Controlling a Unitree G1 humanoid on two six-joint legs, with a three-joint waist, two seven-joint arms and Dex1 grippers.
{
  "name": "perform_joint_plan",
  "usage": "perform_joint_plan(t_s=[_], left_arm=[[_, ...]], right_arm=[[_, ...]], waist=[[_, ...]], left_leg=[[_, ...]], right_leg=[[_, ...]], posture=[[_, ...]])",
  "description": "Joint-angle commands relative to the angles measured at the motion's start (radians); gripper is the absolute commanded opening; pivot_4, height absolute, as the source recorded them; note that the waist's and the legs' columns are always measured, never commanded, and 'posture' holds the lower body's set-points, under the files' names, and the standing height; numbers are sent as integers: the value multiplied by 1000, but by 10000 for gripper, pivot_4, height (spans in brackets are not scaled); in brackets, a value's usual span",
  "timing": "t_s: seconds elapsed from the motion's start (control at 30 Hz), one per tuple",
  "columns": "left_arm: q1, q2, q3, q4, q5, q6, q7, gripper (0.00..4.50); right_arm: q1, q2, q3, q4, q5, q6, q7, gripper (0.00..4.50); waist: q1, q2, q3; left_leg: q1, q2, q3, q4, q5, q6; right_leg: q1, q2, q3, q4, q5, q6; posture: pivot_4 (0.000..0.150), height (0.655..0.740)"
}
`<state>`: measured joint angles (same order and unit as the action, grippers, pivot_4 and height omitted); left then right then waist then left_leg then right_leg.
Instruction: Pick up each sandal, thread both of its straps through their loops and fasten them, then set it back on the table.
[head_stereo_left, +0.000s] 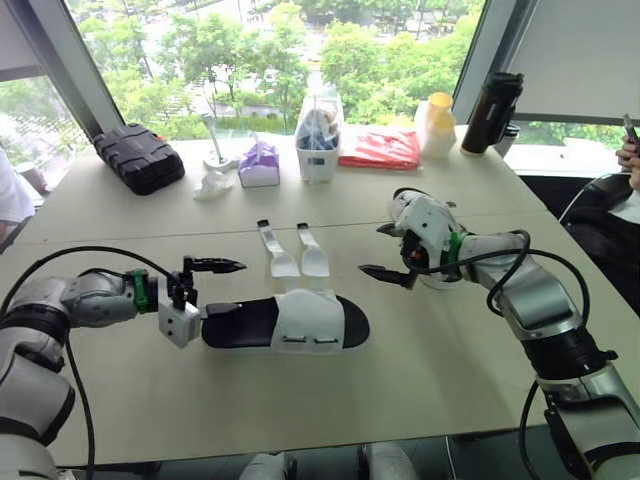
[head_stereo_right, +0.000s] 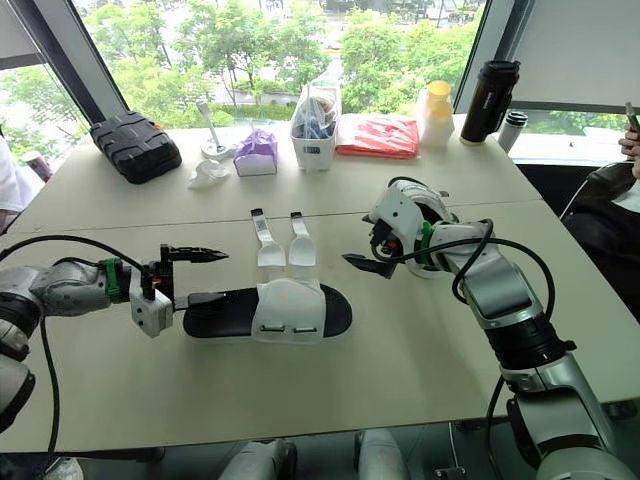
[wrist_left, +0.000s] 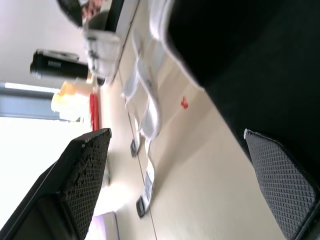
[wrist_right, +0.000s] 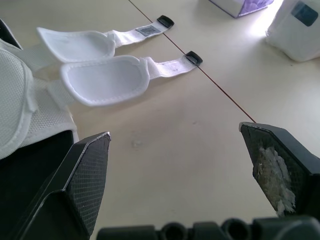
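Observation:
One sandal (head_stereo_left: 285, 322) with a black sole and a white mesh upper lies flat in the middle of the table (head_stereo_left: 420, 370). Its two white straps (head_stereo_left: 283, 255) are undone and splay toward the far side. My left gripper (head_stereo_left: 222, 288) is open at the sandal's left end, one finger above the table and the other by the sole's edge. In the left wrist view the black sole (wrist_left: 260, 65) lies close to one finger (wrist_left: 280, 180). My right gripper (head_stereo_left: 381, 250) hovers open just right of the straps, holding nothing. The right wrist view looks across at the strap pads (wrist_right: 105, 80).
Along the far edge stand a black case (head_stereo_left: 138, 157), a purple tissue box (head_stereo_left: 259, 165), a white container (head_stereo_left: 318, 135), a red bag (head_stereo_left: 380, 148), a yellow bottle (head_stereo_left: 436, 122) and a black flask (head_stereo_left: 491, 112). A person's hand (head_stereo_left: 630, 150) shows at the right edge.

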<state>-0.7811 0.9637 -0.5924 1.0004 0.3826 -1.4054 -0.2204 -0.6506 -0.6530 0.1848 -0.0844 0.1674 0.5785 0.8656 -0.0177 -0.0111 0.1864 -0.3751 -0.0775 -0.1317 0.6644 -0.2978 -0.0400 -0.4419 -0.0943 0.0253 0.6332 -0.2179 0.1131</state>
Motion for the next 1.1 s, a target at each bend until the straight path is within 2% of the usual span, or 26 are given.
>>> perform_joint_plan(t_s=[0.03,0.1,0.17,0.2,0.33,0.43,0.67,0.8,0.93,1.1], left_arm=[[179,19,78,-271,-602,482,-450,44325],[261,32,146,-439,-796,724,-585,44325],[353,48,233,-626,-1046,1070,-647,44325],[387,51,273,-692,-1123,1198,-662,44325],[490,62,405,-877,-1265,1500,-701,44325],[548,52,495,-973,-1309,1626,-702,45000],[592,-9,640,-1054,-1306,1793,-689,45000],[585,-54,699,-1065,-1300,1852,-669,45000],[575,-99,731,-1070,-1282,1896,-649,45000],[538,-173,743,-1041,-1267,1974,-582,45000]], right_arm=[[-14,6,-7,-26,-3,-34,8,45000],[-13,9,-4,-23,-4,-46,13,45000],[-12,11,2,-16,-5,-74,25,45000],[-10,11,4,-13,-7,-86,31,45000],[9,-4,23,3,-26,-151,67,45000],[32,-2,11,-3,-2,-157,93,36017],[102,-27,-21,-31,63,-168,180,483],[135,-33,-14,-44,70,-188,205,483],[187,-37,40,-48,5,-268,209,483],[208,12,76,-49,-1,-302,204,483]], waist=[[-1,1,0],[-2,1,0],[-4,1,0],[-8,1,0],[-19,0,0],[-24,0,0],[-23,0,0],[-21,0,0],[-20,0,0],[-20,0,0]], left_leg=[[0,0,0,0,0,0],[0,1,-3,0,0,0],[0,1,-4,1,0,0],[1,2,-4,1,0,0],[1,2,-4,1,0,0],[1,3,-3,1,0,0],[1,4,-2,1,0,0],[1,4,-2,1,0,0],[1,4,-2,1,0,0],[2,5,-2,1,0,0]], right_leg=[[0,0,0,0,0,0],[0,0,0,1,0,0],[0,1,0,1,0,0],[0,1,1,1,0,0],[0,3,0,1,0,0],[0,4,0,1,0,0],[0,5,1,1,0,-1],[1,5,1,0,0,-1],[1,5,1,0,0,-1],[1,5,1,0,1,-2]], posture=[[1500,7400],[1500,7400],[1500,7400],[1500,7400],[1500,7400],[1500,7400],[1500,7400],[1500,7400],[1500,7400],[1500,7400]])
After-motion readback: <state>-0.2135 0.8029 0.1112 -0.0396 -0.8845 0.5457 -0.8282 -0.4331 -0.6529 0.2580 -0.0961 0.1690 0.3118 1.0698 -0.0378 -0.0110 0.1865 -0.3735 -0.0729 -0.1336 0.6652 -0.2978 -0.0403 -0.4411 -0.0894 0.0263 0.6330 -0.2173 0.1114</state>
